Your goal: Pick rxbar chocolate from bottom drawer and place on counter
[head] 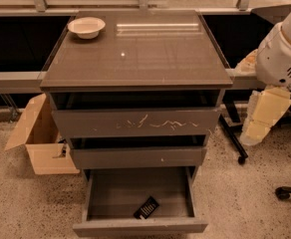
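Here the drawer cabinet stands in the middle of the camera view, and its lowest compartment, the bottom drawer, is pulled out toward the camera. The rxbar chocolate lies flat inside it, near the front panel and a little right of centre, turned at a slant, touching nothing else. Above it on the cabinet, the middle drawer and the scratched uppermost drawer each stand slightly ajar. The counter, the cabinet's glossy top, carries a white bowl at its far left corner. The gripper hangs off the cabinet's right side, at about the height of the uppermost drawer, pointing down and well apart from the bar; it is wide open. The robot's white body sits above it. A cardboard box rests open on the floor at the cabinet's left side.
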You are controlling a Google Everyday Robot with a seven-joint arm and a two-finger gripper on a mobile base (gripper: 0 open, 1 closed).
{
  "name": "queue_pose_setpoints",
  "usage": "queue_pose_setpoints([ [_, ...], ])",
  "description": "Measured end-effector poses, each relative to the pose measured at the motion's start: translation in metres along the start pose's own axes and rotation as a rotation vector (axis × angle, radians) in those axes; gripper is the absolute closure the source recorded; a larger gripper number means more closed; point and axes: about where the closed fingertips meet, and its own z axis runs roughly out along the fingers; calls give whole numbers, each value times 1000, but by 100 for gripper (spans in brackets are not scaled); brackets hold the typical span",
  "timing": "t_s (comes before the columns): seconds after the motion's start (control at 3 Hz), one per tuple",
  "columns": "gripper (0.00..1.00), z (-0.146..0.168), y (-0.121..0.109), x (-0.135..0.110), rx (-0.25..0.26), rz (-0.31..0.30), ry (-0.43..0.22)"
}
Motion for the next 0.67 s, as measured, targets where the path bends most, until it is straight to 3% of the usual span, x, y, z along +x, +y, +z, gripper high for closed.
queue_pose_setpoints([
  [0.33,0,22,-8,8,3,-12,-16],
  [0.67,0,55,-16,17,-15,-33,-56],
])
